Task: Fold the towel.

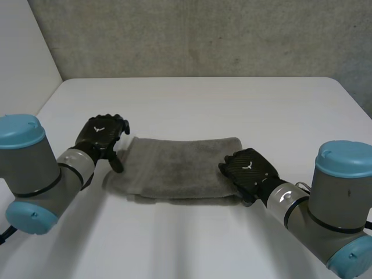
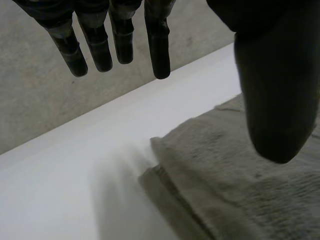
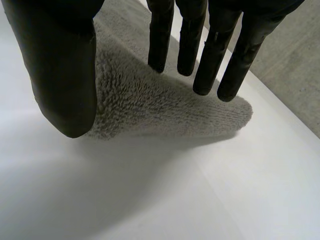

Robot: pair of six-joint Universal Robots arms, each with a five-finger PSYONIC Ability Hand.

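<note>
Soft, light, limp towel (image 1: 180, 168) lies doubled at lower centre, on the worktop (image 1: 232, 104). Left hand (image 1: 102, 136) hovers at its left end, right hand (image 1: 247, 168) at its right end; both have fingers (image 3: 160, 40) straight, gripping nothing. Best pinched at the end corners.

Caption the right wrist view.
The right robot hand, fingers straight, over a corner of the grey towel on the white table.
</note>
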